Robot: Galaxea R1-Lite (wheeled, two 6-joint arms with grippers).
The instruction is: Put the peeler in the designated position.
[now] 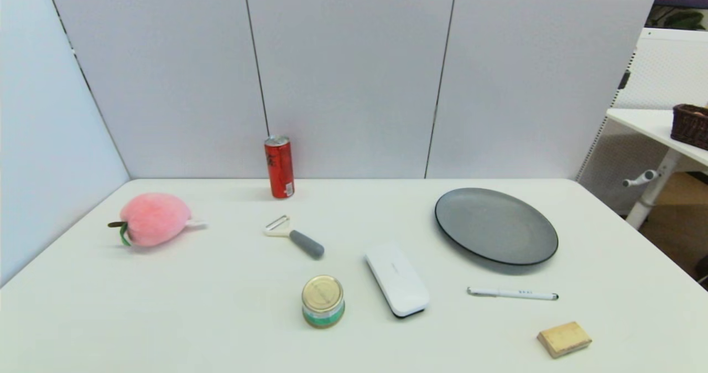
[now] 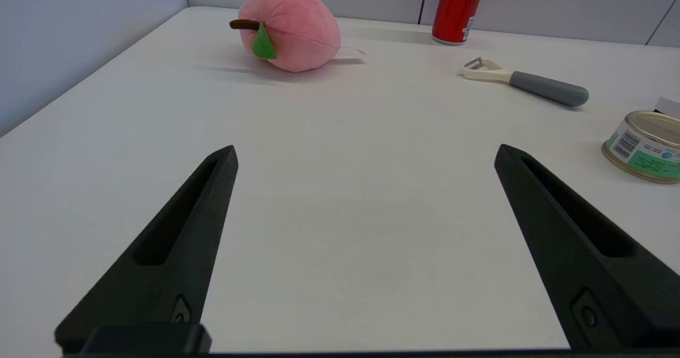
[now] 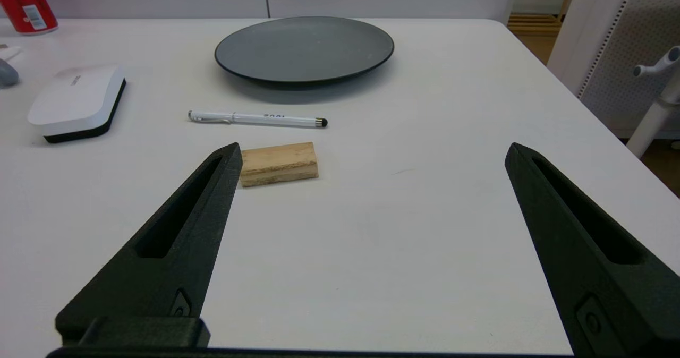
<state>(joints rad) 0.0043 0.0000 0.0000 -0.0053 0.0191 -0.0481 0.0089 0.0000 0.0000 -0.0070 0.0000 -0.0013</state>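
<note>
The peeler (image 1: 293, 234) lies flat near the table's middle, its white forked head toward the red can and its grey handle pointing to the near right. The left wrist view shows the peeler (image 2: 523, 81) well ahead of my left gripper (image 2: 366, 153), which is open with nothing between its fingers. My right gripper (image 3: 372, 153) is open too, low over the near right part of the table, with only part of the peeler's white head and grey handle (image 3: 6, 74) at that picture's edge. Neither arm appears in the head view.
A pink plush peach (image 1: 152, 219) lies at the left. A red can (image 1: 279, 166) stands at the back, and a dark plate (image 1: 495, 226) is at the right. Nearer are a small tin (image 1: 323, 301), a white case (image 1: 396, 278), a white pen (image 1: 511, 294) and a wooden block (image 1: 563, 338).
</note>
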